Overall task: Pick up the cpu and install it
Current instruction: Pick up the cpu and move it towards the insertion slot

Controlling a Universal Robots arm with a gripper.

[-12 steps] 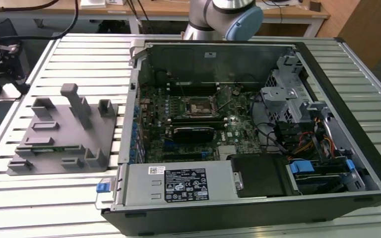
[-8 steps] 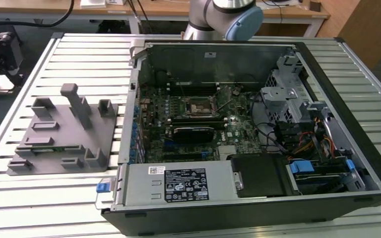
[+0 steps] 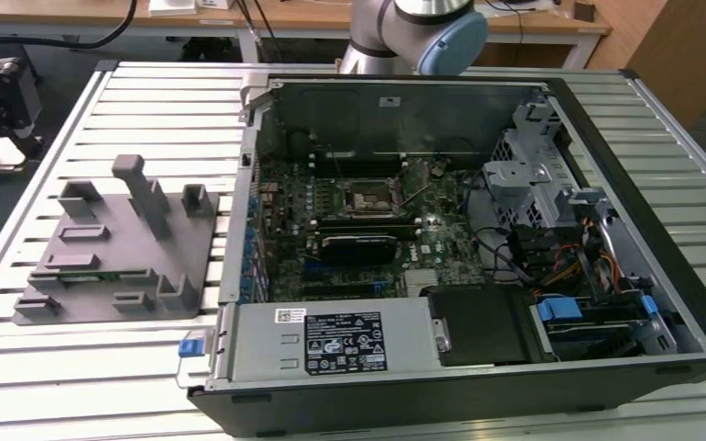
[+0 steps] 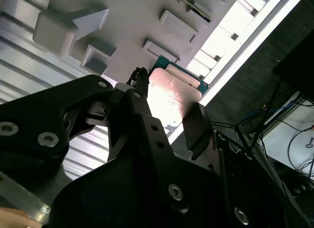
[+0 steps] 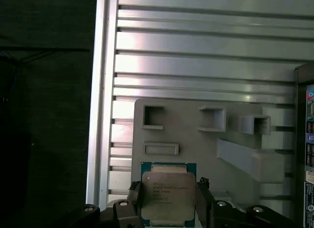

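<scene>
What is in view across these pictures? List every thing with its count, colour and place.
cpu: one, silvery top on green board, held in the gripper
fixture: one, grey plastic, on the table, exterior view's left
computer case: one, black, open, beside the fixture
motherboard: one, dark green, inside the computer case
table: one, silver, slatted, under everything
robot arm: one, grey with blue cap, beyond the computer case
gripper: one, black, straddling the cpu

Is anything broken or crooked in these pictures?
Nothing stands out. The cpu looks whole and sits square with the grey fixture, in line with the gripper. Nothing looks spilled or bent in the open computer case.
</scene>
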